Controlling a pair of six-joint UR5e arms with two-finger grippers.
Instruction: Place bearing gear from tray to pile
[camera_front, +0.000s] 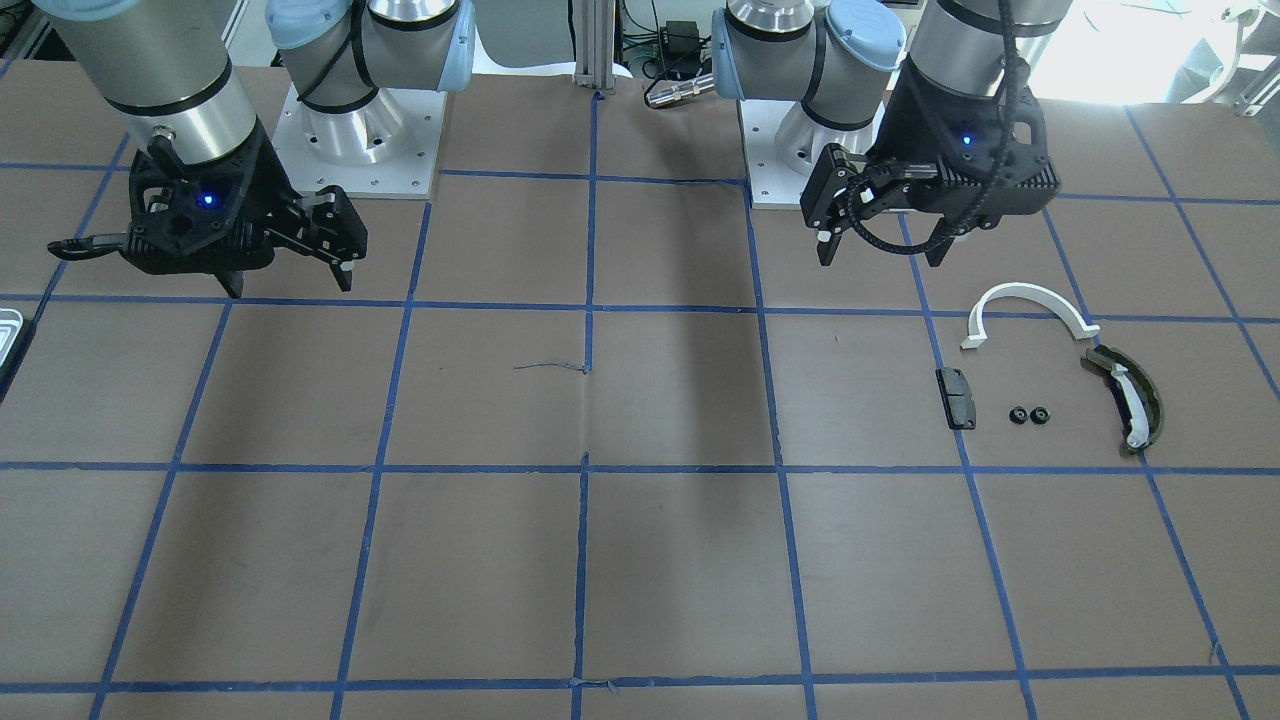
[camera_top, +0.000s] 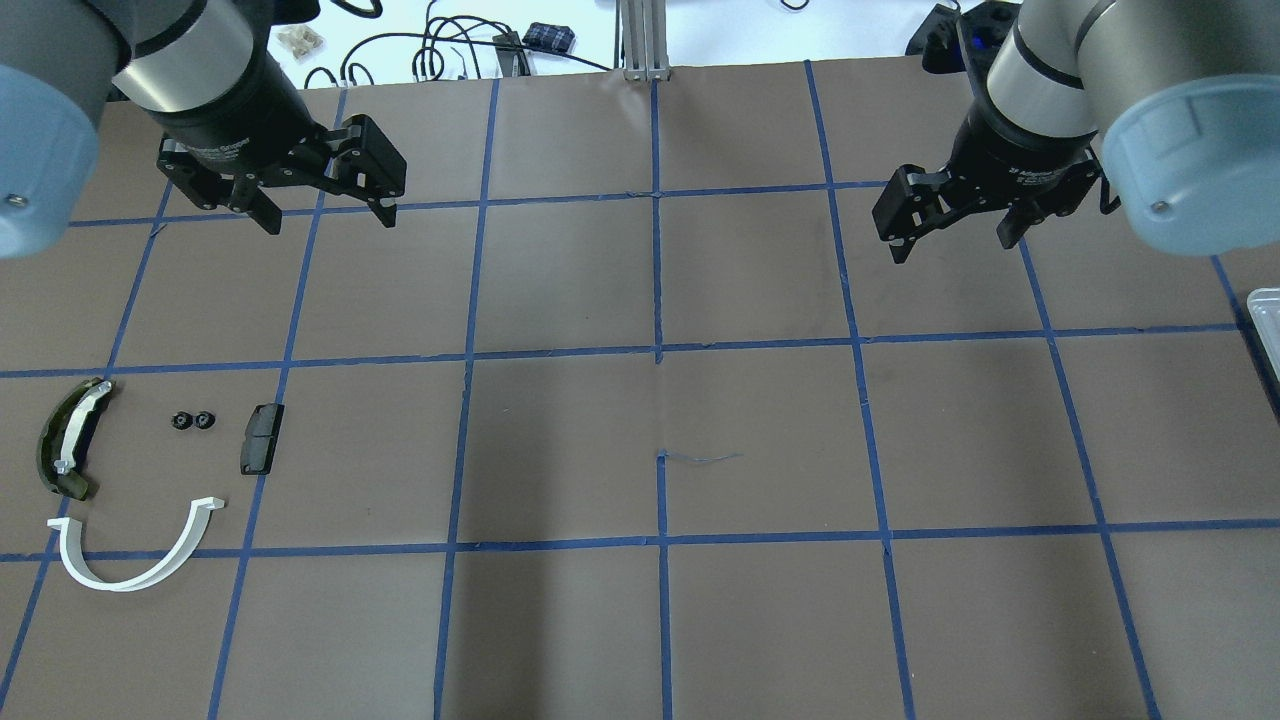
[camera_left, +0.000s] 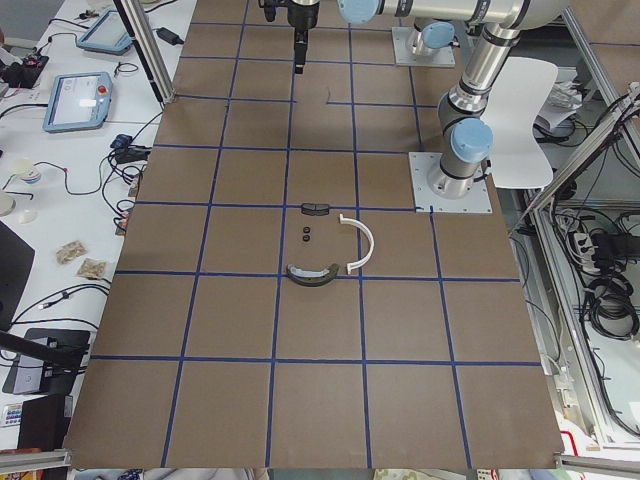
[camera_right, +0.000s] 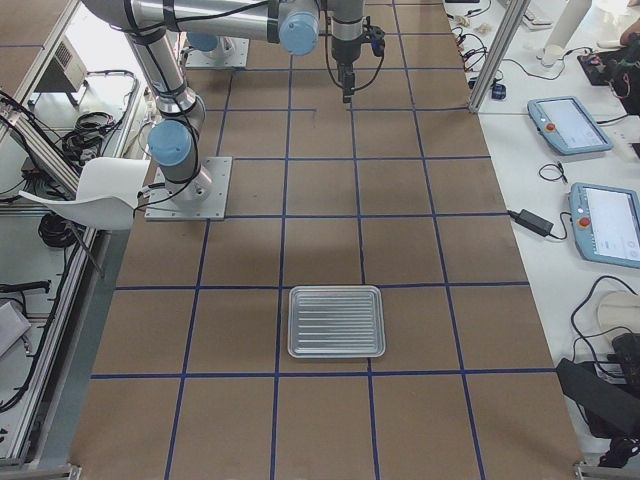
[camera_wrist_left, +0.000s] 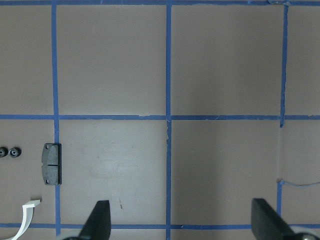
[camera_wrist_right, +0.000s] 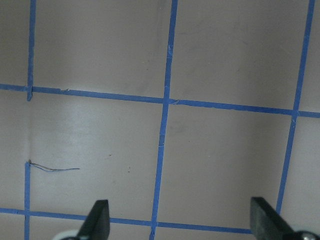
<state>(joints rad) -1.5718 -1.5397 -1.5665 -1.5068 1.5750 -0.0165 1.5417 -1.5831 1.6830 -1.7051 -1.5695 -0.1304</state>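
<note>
Bearing gears (camera_front: 1018, 415), two small black ones side by side on the table (camera_front: 660, 560), well apart from the tray (camera_right: 337, 321) and within the pile (camera_left: 312, 273), between black block (camera_front: 957, 397) and olive curved piece (camera_front: 1130, 398), near white half-ring (camera_front: 1030, 300). Left gripper (camera_top: 328, 220) hanging over the table beyond the pile, fingers spread wide. Right gripper (camera_top: 950, 245) likewise spread wide over bare table, tray off to its side at the table's end.

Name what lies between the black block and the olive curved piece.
Two small black gears, side by side, apart from both; clearest in the overhead view.
</note>
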